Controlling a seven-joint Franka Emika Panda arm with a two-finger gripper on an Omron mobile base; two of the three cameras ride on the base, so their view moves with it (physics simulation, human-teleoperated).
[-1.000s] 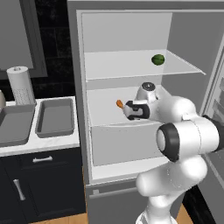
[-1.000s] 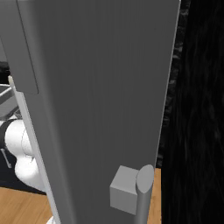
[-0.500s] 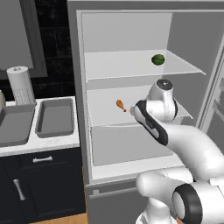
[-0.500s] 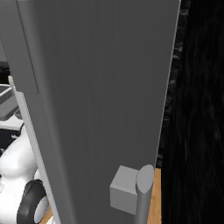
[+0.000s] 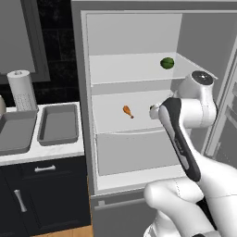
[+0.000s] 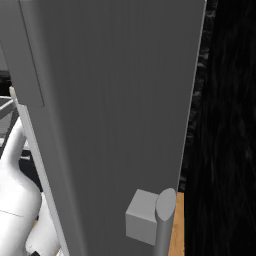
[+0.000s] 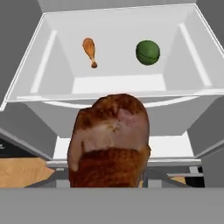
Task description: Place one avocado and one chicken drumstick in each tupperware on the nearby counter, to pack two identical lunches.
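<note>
The hand view has a large brown near drumstick [image 7: 109, 146] up close, hiding the fingers that pinch it, with a small far drumstick [image 7: 89, 51] and the avocado [image 7: 147, 52] beyond. The left base view puts them in the open fridge [image 5: 134, 37], avocado at the upper shelf's right edge, and two empty trays [image 5: 58, 122] on the white surface [image 5: 55, 150] left of it. The right base view is blocked by the grey fridge door [image 6: 115, 100].

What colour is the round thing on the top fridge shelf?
Dark green. The avocado shows best in the hand view.
</note>
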